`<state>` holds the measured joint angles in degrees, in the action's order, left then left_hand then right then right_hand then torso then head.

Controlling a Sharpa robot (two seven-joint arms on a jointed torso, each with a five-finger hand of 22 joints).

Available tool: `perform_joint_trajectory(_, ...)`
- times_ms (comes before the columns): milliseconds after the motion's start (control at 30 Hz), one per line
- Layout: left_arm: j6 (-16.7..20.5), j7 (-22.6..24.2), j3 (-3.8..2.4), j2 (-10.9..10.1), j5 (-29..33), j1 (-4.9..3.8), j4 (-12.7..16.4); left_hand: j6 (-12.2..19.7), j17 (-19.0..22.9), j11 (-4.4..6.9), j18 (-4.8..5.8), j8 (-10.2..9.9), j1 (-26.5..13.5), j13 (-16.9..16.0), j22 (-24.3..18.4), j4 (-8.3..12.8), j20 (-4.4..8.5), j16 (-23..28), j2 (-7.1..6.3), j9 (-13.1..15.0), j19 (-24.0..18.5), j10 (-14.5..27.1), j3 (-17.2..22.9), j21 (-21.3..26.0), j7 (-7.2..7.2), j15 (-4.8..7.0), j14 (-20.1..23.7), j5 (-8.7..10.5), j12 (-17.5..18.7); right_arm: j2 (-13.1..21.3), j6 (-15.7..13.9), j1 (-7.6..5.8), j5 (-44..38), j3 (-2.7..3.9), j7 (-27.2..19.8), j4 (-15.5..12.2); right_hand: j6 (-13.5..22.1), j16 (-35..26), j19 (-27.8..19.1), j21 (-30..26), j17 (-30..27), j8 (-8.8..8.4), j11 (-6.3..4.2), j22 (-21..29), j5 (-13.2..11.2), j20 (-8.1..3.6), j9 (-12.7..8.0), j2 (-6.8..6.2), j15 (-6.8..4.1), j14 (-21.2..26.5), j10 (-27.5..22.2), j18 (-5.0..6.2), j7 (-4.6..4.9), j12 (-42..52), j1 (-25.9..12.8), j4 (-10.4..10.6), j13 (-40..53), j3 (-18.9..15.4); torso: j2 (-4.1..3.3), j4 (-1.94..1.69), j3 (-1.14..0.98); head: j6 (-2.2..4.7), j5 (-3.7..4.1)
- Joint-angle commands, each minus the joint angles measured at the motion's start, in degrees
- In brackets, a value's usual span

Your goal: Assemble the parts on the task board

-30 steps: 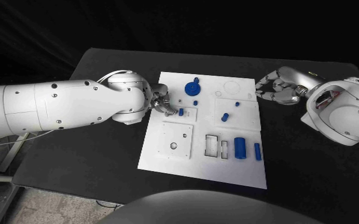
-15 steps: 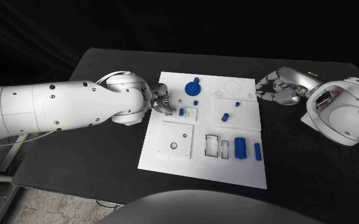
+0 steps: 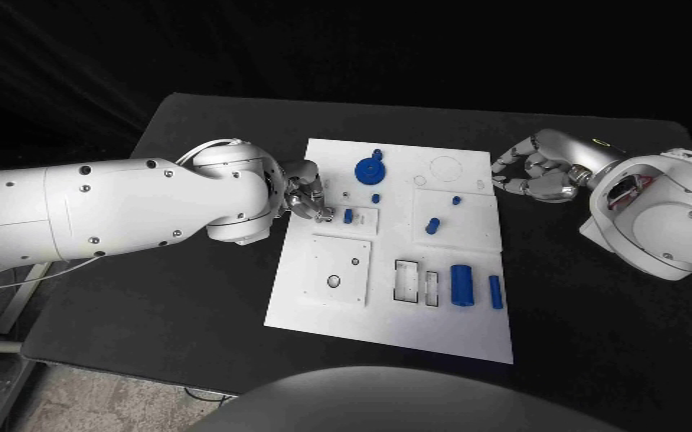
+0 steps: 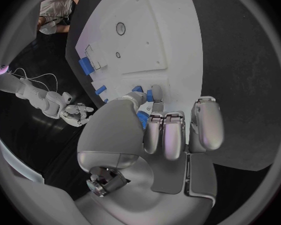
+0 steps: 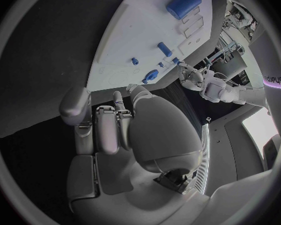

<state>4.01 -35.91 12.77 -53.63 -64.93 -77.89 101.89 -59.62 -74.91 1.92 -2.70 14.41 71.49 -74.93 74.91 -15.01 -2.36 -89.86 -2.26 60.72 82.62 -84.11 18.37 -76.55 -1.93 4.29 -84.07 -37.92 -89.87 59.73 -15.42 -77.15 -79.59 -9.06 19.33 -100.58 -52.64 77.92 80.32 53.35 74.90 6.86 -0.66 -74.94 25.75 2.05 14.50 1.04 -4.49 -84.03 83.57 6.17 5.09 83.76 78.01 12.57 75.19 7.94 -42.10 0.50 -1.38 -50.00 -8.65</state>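
The white task board lies in the middle of the black table. My left hand hovers at the board's left edge with its fingers curled, the fingertips right beside a small blue peg that stands in a small square plate. In the left wrist view the thumb and a finger close around a bit of blue; whether they grip the peg is unclear. My right hand hangs just off the board's right edge, fingers curled in on nothing.
Also on the board are a blue gear, a short peg, two small blue studs, a thick blue cylinder, a slim one, a square plate with a hole and rectangular slots.
My left arm and hand have moved only very slightly; the small blue peg has stayed where it stands. The right hand has not moved.
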Motion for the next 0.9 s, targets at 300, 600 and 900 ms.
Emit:
perform_joint_trajectory(300,-11.28,-0.45,-0.47,0.71,10.1,-3.75,-2.4,-0.55,-15.09,0.08,-0.46,0.0,-1.54,-15.07,10.89,0.81,0.24,-0.14,-2.24,-0.16,-0.38,-5.89,3.59,0.17,0.22,0.08,-5.93,2.1,-0.13,-0.21,0.65,0.08,-0.02,0.01,0.68,0.15,-0.43,-0.21,-0.25,-0.35,-0.05,-0.24,0.09,-5.99,0.28,0.02,-0.07,0.01,0.23,-2.88,1.53,0.33,0.09,-0.34,0.55,-0.14,8.81,0.52,0.1,0.06,-0.16,0.0,-0.19)
perform_joint_trajectory(600,-17.77,-1.87,-0.43,3.38,12.46,-5.42,-7.01,-0.45,-15.09,0.11,-0.5,-0.27,-1.89,-15.07,10.83,1.87,0.27,-0.14,-2.53,-0.3,-0.44,-5.89,5.12,0.35,0.21,0.13,-5.93,2.46,-0.13,-0.24,0.77,0.09,0.12,0.01,0.79,0.2,-0.44,-0.25,-0.27,-0.42,-0.09,-0.24,0.09,-5.97,0.3,0.02,-0.08,0.03,0.24,-2.86,1.49,0.34,0.09,-0.39,0.59,-0.18,8.77,0.6,0.11,0.11,-0.13,0.0,0.01)
perform_joint_trajectory(900,-20.83,-2.43,-0.14,5.41,12.7,-5.62,-9.36,-0.37,-15.09,0.01,-0.58,-0.56,-2.73,-15.07,10.71,3.1,0.24,-0.14,-2.8,-0.44,-0.68,-5.89,6.74,0.77,0.08,0.06,-5.93,2.96,-0.13,-0.31,0.8,0.18,0.15,0.01,0.78,0.34,-0.44,-0.25,-0.27,-0.42,-0.09,-0.24,0.09,-5.97,0.3,0.02,-0.08,0.03,0.24,-2.86,1.49,0.34,0.09,-0.39,0.59,-0.18,8.77,0.6,0.06,0.06,-0.13,0.0,-0.03)
